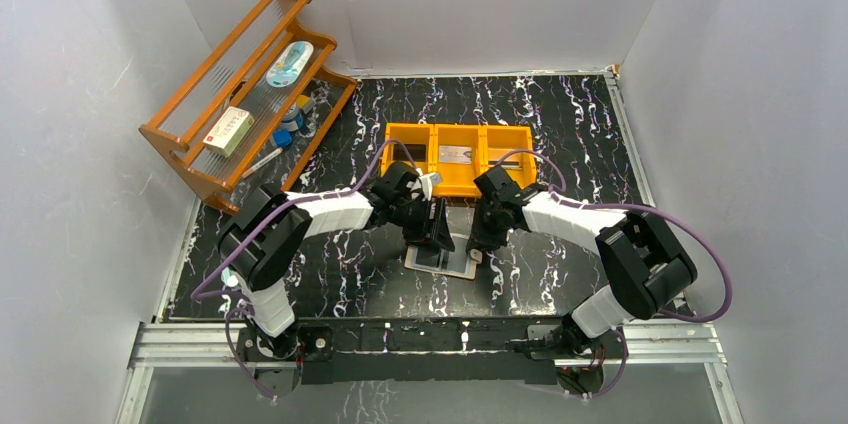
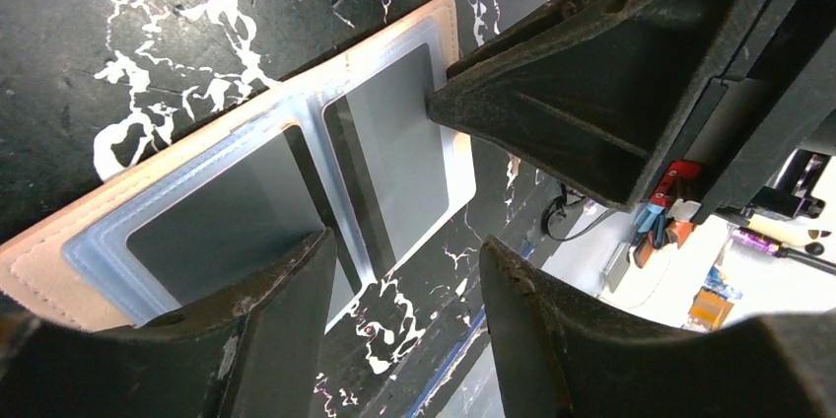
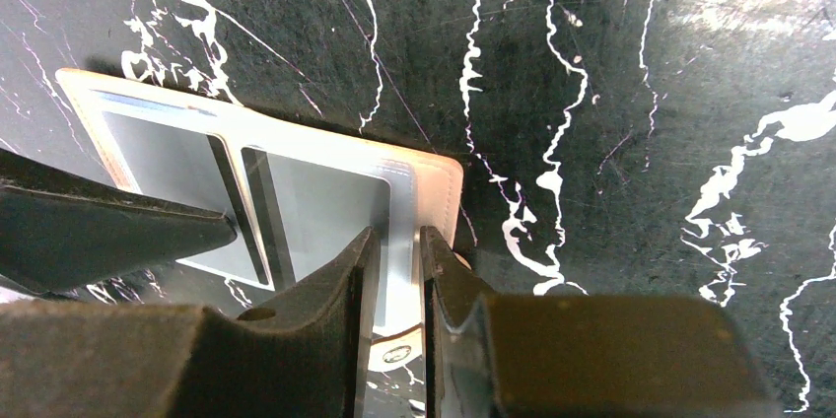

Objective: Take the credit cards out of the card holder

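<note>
Finds card holder [image 1: 440, 262] open flat on the bench [image 1: 565, 129], just near of the orange tray [image 1: 460, 128]. Notes right claw [image 3: 396, 241] clenched on its right edge, left claw [image 2: 406, 245] parted over a card [image 2: 394, 157], grasping nothing. Advises: hold edge pinned, pinch card alone, draw level.

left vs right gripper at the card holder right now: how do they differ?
Jaws: the left gripper stands wide and holds nothing; the right gripper is nearly closed, pinching the card holder at its edge.
Place: the left gripper straddles a sleeve panel corner, one finger over it, the other over the table; the right gripper sits at the beige border.
Both are down at the open holder.
</note>
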`<move>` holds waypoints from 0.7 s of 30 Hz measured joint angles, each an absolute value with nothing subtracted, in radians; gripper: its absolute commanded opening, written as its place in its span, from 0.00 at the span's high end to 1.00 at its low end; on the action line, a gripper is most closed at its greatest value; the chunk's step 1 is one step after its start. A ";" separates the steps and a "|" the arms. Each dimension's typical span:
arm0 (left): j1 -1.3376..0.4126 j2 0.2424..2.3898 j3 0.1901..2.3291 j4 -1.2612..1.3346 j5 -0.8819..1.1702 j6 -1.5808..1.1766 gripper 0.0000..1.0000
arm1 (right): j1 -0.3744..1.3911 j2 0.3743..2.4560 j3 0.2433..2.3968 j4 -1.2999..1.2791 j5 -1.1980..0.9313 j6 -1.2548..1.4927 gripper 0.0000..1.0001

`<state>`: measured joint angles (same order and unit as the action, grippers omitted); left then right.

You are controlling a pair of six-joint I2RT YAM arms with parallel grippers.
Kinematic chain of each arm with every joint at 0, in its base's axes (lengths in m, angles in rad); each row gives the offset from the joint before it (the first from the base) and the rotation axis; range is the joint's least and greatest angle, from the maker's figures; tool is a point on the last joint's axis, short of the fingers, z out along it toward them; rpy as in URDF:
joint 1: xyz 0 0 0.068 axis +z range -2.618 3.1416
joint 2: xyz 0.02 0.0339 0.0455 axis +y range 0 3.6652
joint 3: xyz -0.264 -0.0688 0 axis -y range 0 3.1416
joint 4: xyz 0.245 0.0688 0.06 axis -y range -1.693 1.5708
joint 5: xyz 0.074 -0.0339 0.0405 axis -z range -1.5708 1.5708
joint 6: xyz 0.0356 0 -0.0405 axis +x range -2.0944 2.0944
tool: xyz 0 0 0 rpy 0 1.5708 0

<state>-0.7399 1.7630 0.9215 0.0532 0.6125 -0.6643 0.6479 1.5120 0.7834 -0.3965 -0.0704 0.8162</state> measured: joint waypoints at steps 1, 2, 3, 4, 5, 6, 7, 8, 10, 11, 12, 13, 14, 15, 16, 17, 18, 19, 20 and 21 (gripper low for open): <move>-0.741 1.766 0.926 0.045 0.612 -0.660 0.46 | 0.648 1.512 0.783 -0.397 -0.071 0.816 0.71; -0.743 1.776 0.939 0.033 0.612 -0.652 0.46 | 0.648 1.512 0.783 -0.396 -0.073 0.817 0.71; -0.744 1.793 0.957 0.021 0.615 -0.646 0.47 | 0.648 1.512 0.783 -0.395 -0.075 0.817 0.71; -0.744 1.810 0.973 0.017 0.619 -0.646 0.48 | 0.647 1.512 0.782 -0.395 -0.076 0.817 0.71; -0.746 1.824 0.982 0.019 0.622 -0.646 0.48 | 0.647 1.512 0.781 -0.392 -0.079 0.819 0.71; -0.747 1.829 0.982 0.021 0.622 -0.646 0.48 | 0.647 1.512 0.778 -0.380 -0.084 0.824 0.71; -0.749 1.829 0.978 0.020 0.617 -0.647 0.49 | 0.648 1.513 0.775 -0.369 -0.090 0.827 0.71; -0.748 1.827 0.974 0.021 0.613 -0.648 0.49 | 0.648 1.513 0.773 -0.363 -0.093 0.831 0.71; -0.748 1.822 0.962 0.030 0.607 -0.653 0.52 | 0.648 1.513 0.772 -0.360 -0.096 0.834 0.71; -0.748 1.820 0.956 0.035 0.607 -0.656 0.53 | 0.648 1.513 0.771 -0.360 -0.096 0.835 0.71; -0.748 1.820 0.952 0.041 0.607 -0.660 0.54 | 0.648 1.513 0.771 -0.359 -0.097 0.835 0.71; -0.748 1.820 0.947 0.046 0.607 -0.664 0.54 | 0.648 1.513 0.771 -0.359 -0.097 0.835 0.71; -0.748 1.820 0.944 0.051 0.608 -0.666 0.54 | 0.648 1.513 0.771 -0.358 -0.098 0.835 0.71; -0.748 1.820 0.941 0.055 0.607 -0.670 0.55 | 0.648 1.513 0.771 -0.358 -0.100 0.835 0.72; -0.748 1.820 0.939 0.058 0.607 -0.673 0.56 | 0.648 1.513 0.771 -0.358 -0.100 0.835 0.72; -0.748 1.819 0.935 0.064 0.606 -0.675 0.58 | 0.648 1.513 0.771 -0.358 -0.101 0.838 0.72; -0.748 1.818 0.929 0.071 0.605 -0.678 0.61 | 0.647 1.513 0.770 -0.358 -0.101 0.839 0.72; -0.748 1.816 0.925 0.077 0.605 -0.682 0.65 | 0.647 1.513 0.770 -0.358 -0.101 0.841 0.72; -0.748 1.815 0.917 0.087 0.606 -0.690 0.68 | 0.647 1.513 0.770 -0.358 -0.101 0.842 0.73; -0.748 1.815 0.915 0.090 0.606 -0.692 0.71 | 0.646 1.513 0.770 -0.358 -0.101 0.843 0.73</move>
<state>-0.7483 1.8153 0.9154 0.0902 0.6064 -0.6922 0.6460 1.5131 0.7696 -0.3580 -0.1005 0.8429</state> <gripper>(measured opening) 0.397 0.280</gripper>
